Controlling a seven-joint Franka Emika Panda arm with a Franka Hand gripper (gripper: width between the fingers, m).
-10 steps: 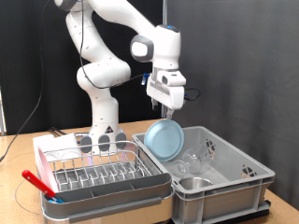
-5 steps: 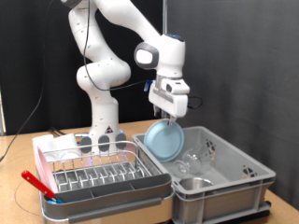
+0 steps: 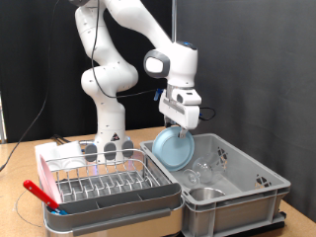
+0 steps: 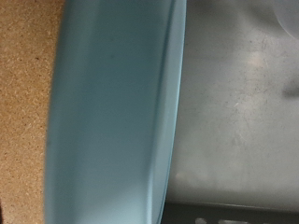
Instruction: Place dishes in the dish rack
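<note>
The arm bends down from its raised elbow, wrist pointing downward, with the gripper [image 3: 182, 122] right at the upper rim of the light-blue plate [image 3: 175, 148], which leans upright inside the grey bin [image 3: 247, 178]. Whether the fingers pinch it I cannot tell. The dish rack [image 3: 104, 184] stands beside the bin.

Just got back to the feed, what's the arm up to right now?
The gripper is right above the top edge of the round light-blue plate, which stands on edge against the wall of the large grey plastic bin. The wrist view is filled with that plate's rim. No grasp is visible yet. A small shiny steel bowl and clear glass pieces sit in the bin. The silver wire dish rack holds something pale pink at its left end.
</note>
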